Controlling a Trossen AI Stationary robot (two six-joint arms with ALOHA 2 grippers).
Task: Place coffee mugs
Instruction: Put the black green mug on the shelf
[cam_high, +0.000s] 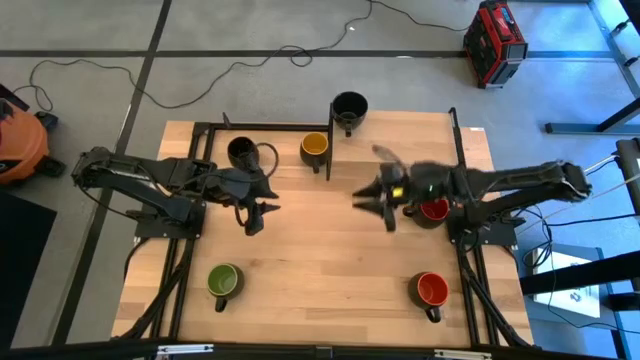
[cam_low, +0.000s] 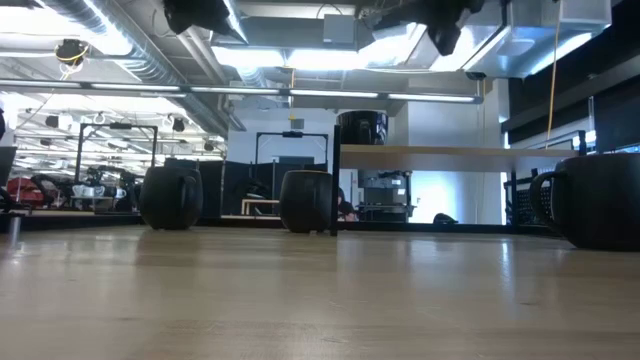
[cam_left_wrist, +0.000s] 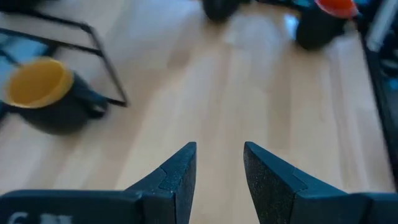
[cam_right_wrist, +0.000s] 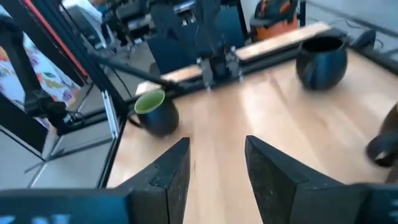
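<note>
Several dark coffee mugs stand upright on their bases on the wooden table (cam_high: 330, 260). One with a black inside (cam_high: 349, 105) is at the far edge. A yellow one (cam_high: 314, 147) and another black one (cam_high: 243, 152) stand near the far left. A green one (cam_high: 224, 281) is near left, an orange-red one (cam_high: 431, 289) near right. A red one (cam_high: 433, 209) shows partly under my right arm. My left gripper (cam_high: 252, 220) hovers open left of centre, my right gripper (cam_high: 366, 200) open right of centre. Both are above the table with nothing between their fingers (cam_left_wrist: 180, 180) (cam_right_wrist: 168, 174).
A thin black metal frame (cam_high: 330, 125) runs along the table's far and side edges, next to the yellow mug. Bare wood lies between the two grippers and along the near middle. Beyond the table are a red case (cam_high: 494, 42), cables and an orange vacuum (cam_high: 18, 140) on the floor.
</note>
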